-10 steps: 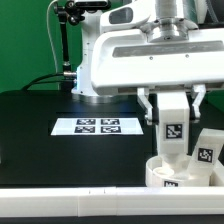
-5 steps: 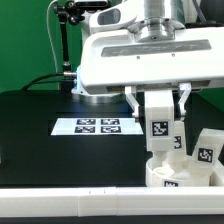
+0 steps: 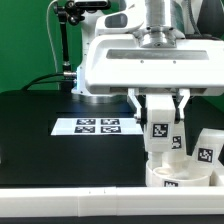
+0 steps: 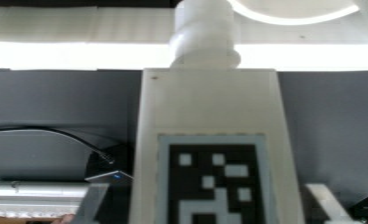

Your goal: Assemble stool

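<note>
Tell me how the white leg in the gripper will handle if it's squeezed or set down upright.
The leg looks like rigid moulded plastic, so it probably won't flex in the gripper. Its smooth flat sides may slip a little. It is taller than wide, so standing loose on the seat it could tip if nudged.

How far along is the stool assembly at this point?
No leg looks clearly fixed. In hand: the gripper clamps one leg upright over the seat, its lower end at the seat; whether it is seated cannot be told. Left: fastening it, plus the loose leg beside the seat.
</note>
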Robot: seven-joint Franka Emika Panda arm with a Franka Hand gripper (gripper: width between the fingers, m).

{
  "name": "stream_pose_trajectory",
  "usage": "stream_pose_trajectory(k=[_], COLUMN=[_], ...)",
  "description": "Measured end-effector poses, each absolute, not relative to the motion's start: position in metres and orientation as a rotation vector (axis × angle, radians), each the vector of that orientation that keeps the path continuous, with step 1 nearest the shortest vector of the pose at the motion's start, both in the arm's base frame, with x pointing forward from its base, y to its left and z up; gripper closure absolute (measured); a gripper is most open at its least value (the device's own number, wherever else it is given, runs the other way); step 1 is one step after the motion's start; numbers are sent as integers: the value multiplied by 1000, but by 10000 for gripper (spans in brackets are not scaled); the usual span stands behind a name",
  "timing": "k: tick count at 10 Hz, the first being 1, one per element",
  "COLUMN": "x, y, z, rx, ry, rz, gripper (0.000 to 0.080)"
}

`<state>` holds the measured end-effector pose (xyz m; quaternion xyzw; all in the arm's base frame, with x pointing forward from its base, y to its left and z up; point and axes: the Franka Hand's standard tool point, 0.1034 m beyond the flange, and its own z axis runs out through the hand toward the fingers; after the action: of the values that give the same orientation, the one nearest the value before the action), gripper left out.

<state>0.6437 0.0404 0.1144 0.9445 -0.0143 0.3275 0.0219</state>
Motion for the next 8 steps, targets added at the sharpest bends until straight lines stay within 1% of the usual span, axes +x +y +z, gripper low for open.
stream_pose_trajectory(k=[2,4,7,8], x=[642,633,629,631], y=[42,57,58,56], z=[114,104,97,99], rx=[2923,2961,2974,2954], ry=[-68,-87,-82,-76], rz=[1037,1008,974,1008], gripper=[462,462,462,462])
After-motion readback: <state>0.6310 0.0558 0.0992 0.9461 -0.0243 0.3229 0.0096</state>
